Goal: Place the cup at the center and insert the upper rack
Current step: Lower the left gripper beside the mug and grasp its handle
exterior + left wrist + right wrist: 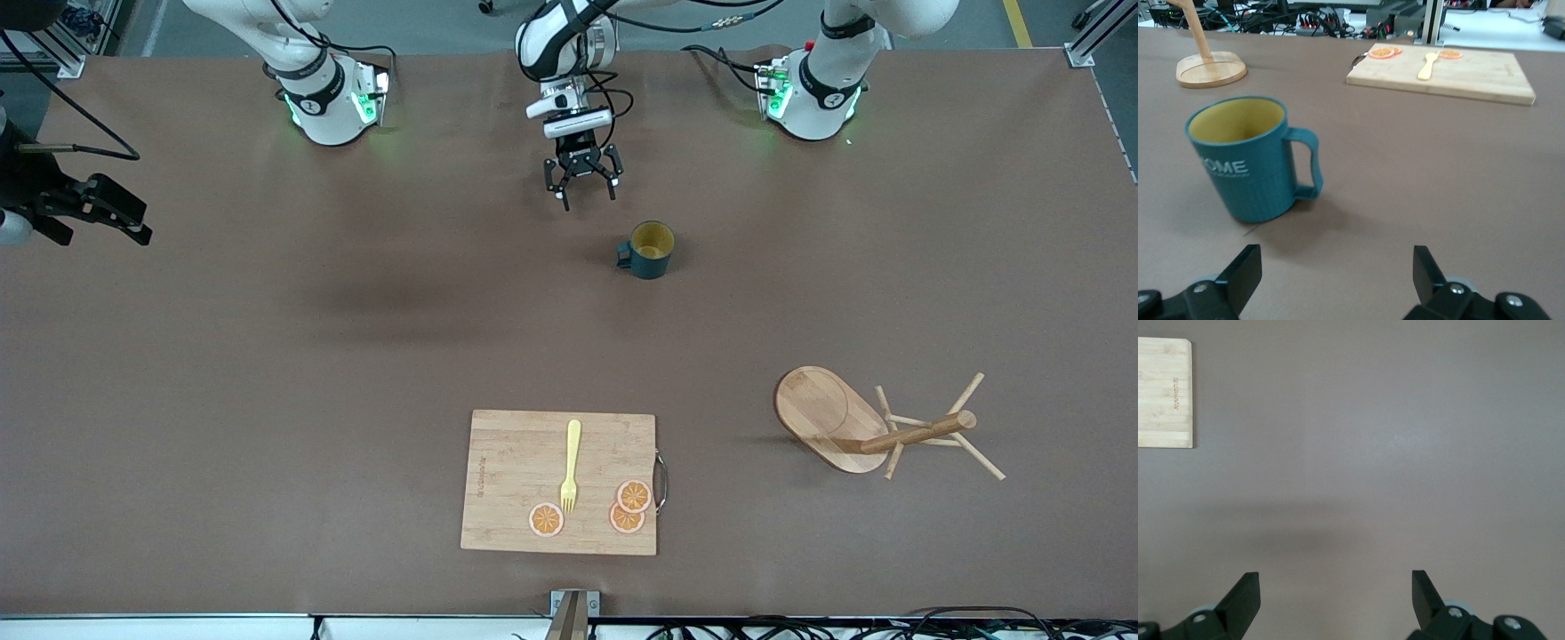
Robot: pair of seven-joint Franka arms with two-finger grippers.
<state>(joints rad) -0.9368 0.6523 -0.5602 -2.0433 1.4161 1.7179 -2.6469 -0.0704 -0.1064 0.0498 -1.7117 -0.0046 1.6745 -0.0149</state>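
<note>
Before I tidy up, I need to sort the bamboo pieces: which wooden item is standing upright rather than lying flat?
The light wooden mug tree with the oval base: it stands upright, pegs splayed, while the rectangular bamboo cutting board lies flat.

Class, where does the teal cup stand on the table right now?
In the front view the cup stands upright, just nearer the camera than the open left end effector, farther than the cutting board.

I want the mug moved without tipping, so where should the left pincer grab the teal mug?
Pinch the rim wall of the upright teal mug with yellow inside, coming down from above; its mouth is open and unobstructed. Probably avoid the small handle. The left pincer is open.
</note>
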